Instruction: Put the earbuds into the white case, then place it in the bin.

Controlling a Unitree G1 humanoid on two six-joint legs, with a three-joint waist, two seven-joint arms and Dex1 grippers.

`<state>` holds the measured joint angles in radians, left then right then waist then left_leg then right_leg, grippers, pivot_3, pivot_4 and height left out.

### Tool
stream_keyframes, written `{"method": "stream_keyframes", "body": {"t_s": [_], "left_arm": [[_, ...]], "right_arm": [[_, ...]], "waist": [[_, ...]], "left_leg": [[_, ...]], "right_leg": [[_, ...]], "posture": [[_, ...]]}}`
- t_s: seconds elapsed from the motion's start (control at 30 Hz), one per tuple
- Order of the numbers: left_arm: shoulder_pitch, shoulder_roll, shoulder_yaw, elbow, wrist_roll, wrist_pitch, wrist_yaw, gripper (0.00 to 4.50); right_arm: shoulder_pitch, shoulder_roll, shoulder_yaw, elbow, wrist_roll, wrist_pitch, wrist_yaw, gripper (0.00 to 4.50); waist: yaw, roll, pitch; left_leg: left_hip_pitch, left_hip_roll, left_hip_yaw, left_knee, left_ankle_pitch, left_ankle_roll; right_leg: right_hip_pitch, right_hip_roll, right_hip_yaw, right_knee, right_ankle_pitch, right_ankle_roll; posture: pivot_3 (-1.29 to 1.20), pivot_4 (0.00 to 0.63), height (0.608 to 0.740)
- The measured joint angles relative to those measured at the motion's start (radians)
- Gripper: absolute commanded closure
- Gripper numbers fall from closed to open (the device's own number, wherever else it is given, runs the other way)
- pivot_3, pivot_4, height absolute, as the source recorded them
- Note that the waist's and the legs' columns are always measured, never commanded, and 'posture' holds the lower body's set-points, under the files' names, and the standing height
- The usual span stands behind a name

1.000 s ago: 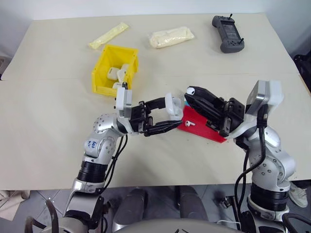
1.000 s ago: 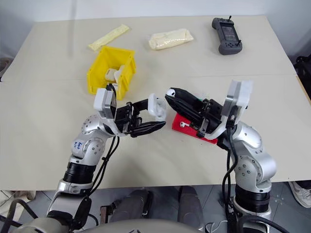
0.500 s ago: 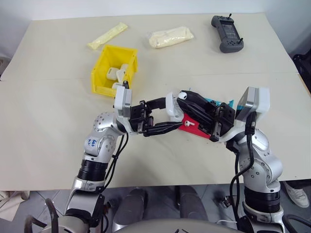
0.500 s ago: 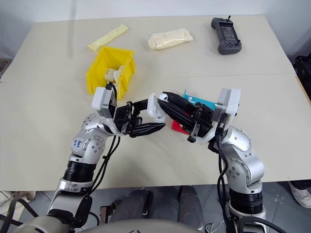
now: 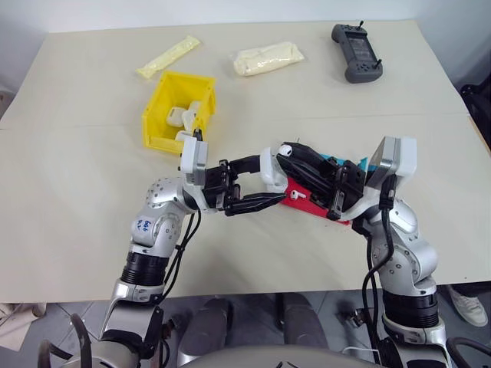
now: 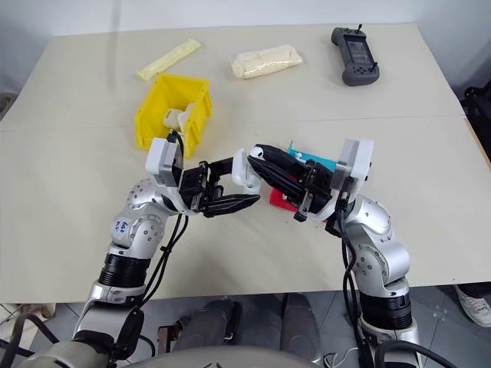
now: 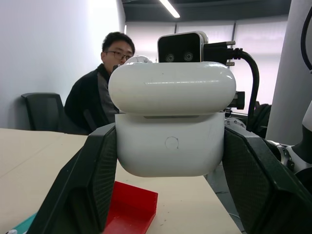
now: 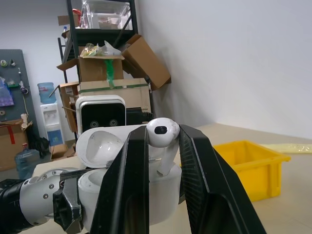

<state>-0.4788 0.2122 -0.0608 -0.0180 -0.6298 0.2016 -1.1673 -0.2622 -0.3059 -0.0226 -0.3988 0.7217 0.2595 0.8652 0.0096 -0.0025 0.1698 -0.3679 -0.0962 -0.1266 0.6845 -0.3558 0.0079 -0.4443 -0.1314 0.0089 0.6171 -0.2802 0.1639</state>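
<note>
My left gripper [image 5: 270, 179] is shut on the white case [image 5: 271, 167], held above the table's middle with its lid [image 8: 100, 144] flipped open. In the left wrist view the case [image 7: 170, 146] sits between both black fingers. My right gripper [image 5: 285, 152] is shut on one of the earbuds [image 8: 162, 134], stem pointing down, right at the case's open top. A second earbud [image 5: 299, 195] lies on the red tray [image 5: 311, 205] below. The yellow bin [image 5: 163, 115] stands at the back left, well apart from both grippers.
Other white cases [image 5: 184, 116] lie inside the bin. At the back of the table are a long yellow packet [image 5: 170, 56], a cream packet [image 5: 268, 57] and a dark handheld controller [image 5: 357, 52]. A person [image 7: 105, 83] sits beyond the table.
My right gripper has edged left with the earbud, closing the gap to the open case. The left gripper and the case have stayed still.
</note>
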Motion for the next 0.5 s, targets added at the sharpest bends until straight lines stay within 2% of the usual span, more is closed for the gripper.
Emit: {"method": "stream_keyframes", "body": {"t_s": [0.5], "left_arm": [[0.0,-0.017,0.001,0.036,0.032,-0.031,-0.028,1.71]], "right_arm": [[-0.046,-0.082,0.01,0.023,0.015,0.055,0.038,3.99]], "waist": [[-0.01,0.0,0.0]], "left_leg": [[0.0,0.0,0.0,0.0,0.0,0.0]], "right_leg": [[0.0,0.0,0.0,0.0,0.0,0.0]], "posture": [[0.0,0.15,0.74]]}}
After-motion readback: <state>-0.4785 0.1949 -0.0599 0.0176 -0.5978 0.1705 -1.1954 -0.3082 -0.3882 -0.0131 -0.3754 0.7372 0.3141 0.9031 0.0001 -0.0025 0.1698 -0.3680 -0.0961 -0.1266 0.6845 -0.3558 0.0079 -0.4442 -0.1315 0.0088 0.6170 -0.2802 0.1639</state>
